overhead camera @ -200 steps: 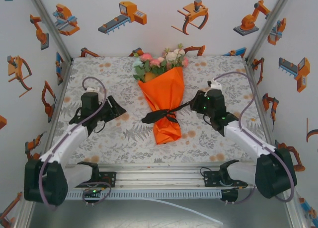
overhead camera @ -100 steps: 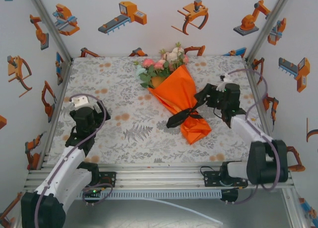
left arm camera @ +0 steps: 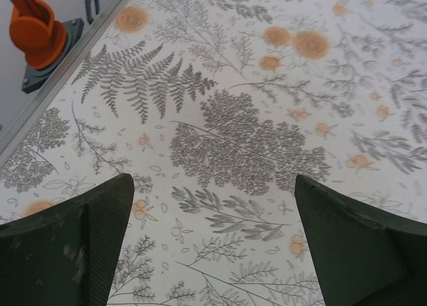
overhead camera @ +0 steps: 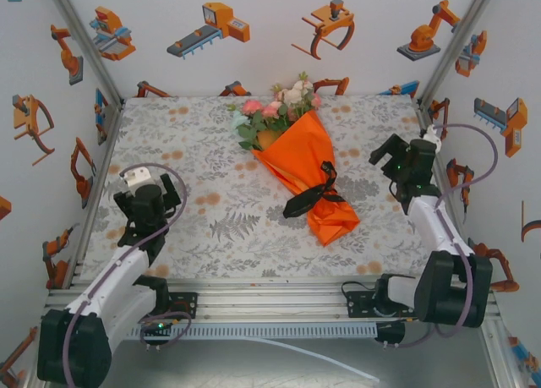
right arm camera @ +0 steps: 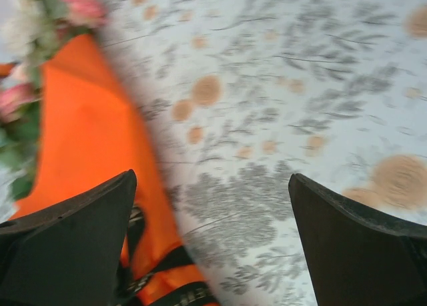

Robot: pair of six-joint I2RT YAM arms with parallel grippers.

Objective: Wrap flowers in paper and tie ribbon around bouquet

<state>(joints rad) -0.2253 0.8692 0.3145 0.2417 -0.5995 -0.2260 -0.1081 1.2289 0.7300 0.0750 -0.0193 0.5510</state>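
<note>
Both arms have pulled away from the bouquet (overhead camera: 303,170), lying on the table (overhead camera: 186,126), ribbon (overhead camera: 309,194) knotted round its lower half; left gripper (left arm camera: 213,186) and right gripper (right arm camera: 212,186) gape empty either side. Retreat outward, clear of ribbon tails.

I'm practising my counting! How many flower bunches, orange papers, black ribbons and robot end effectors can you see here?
Flower bunch: 1
Orange paper: 1
Black ribbon: 1
End effectors: 2, the left end effector and the right end effector
Total: 5
</note>
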